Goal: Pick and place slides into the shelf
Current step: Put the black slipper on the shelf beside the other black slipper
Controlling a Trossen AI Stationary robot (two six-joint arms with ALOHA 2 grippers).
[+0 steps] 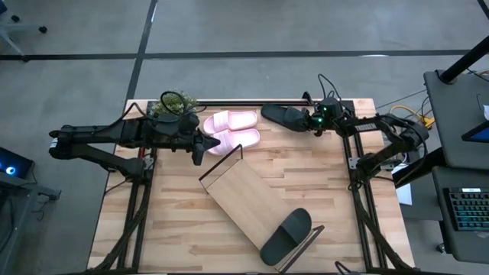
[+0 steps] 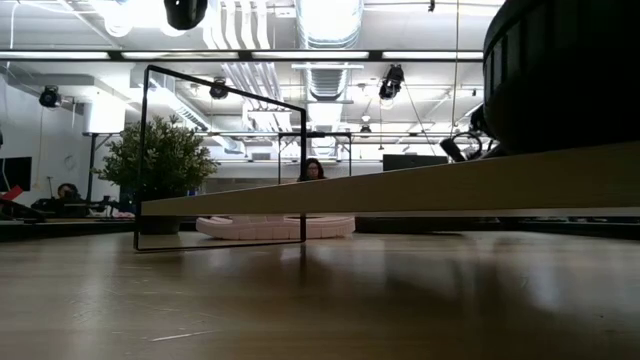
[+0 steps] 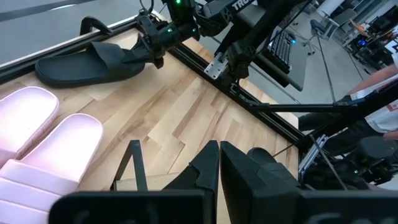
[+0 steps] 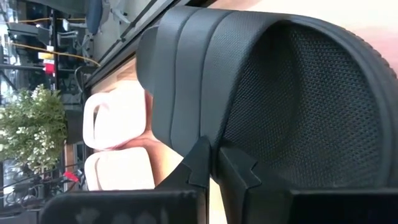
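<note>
One black slide (image 1: 283, 116) lies sole-down at the table's far edge, and my right gripper (image 1: 308, 121) is shut on it from its right side. The pale pink pair (image 1: 233, 130) lies side by side just left of it. A second black slide (image 1: 286, 235) rests on the near end of the shelf (image 1: 244, 198), a light-wood board lying diagonally mid-table. My left gripper (image 1: 205, 147) hovers shut above the table beside the pink pair, touching nothing. My right gripper pinches the edge of the black slide's strap (image 4: 205, 118) between its two fingers. The fingers (image 3: 149, 48) come from the table's right side, slanting down. The slide's sole lies flat on the table.
A potted plant (image 1: 176, 103) stands at the far left corner. Black frame rails (image 1: 355, 164) run along the table's right side. Bare tabletop (image 1: 176, 221) lies at the near left. A person (image 2: 312, 170) sits in the room beyond the table.
</note>
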